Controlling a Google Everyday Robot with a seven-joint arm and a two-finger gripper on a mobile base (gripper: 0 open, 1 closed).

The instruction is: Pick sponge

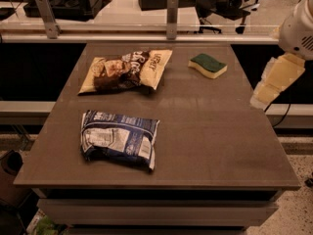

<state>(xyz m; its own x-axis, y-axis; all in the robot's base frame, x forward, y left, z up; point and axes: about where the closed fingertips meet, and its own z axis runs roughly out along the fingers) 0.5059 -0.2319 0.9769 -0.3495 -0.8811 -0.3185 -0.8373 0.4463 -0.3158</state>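
The sponge (pixel 208 65) lies flat at the far right of the brown table (pixel 205 141), dark green top up over pale yellow foam. My gripper (pixel 274 82) hangs from the white arm at the right edge of the view, just off the table's right side, to the right of the sponge and a little nearer the camera. It is apart from the sponge and holds nothing that I can see.
A tan and brown snack bag (pixel 124 70) lies at the far left of the table. A blue and white snack bag (pixel 118 138) lies at the near left. A glass partition with metal posts (pixel 172 16) runs along the far edge.
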